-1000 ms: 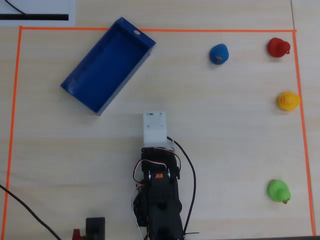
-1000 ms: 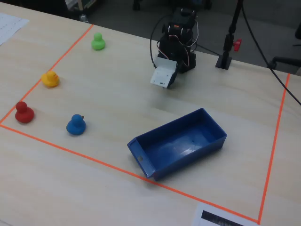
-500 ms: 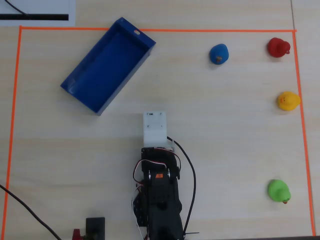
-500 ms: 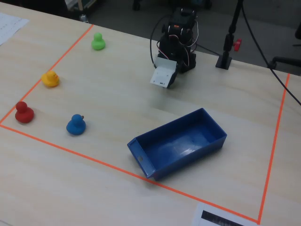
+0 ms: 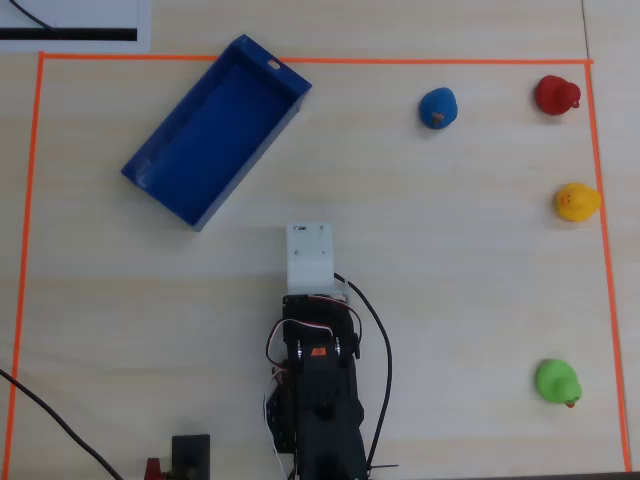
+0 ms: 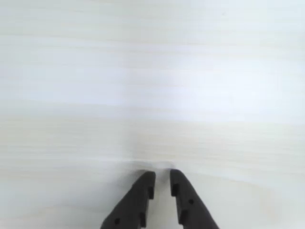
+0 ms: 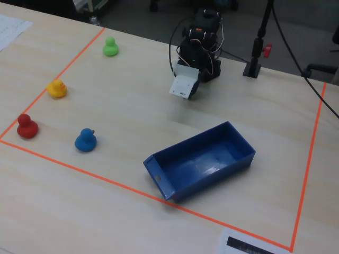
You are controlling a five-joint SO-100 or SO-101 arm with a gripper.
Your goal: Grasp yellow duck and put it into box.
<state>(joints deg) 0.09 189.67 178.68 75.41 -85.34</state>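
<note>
The table carried an orange tape border, and the arm sat folded at the bottom middle of the overhead view. The box lay empty, up and left of the arm. The yellow duck stood at the right tape edge, well apart from the gripper, between the red duck and the green duck; a blue duck sat further in. In the wrist view the dark fingers stood nearly together, a thin gap between them, holding nothing over bare wood.
</note>
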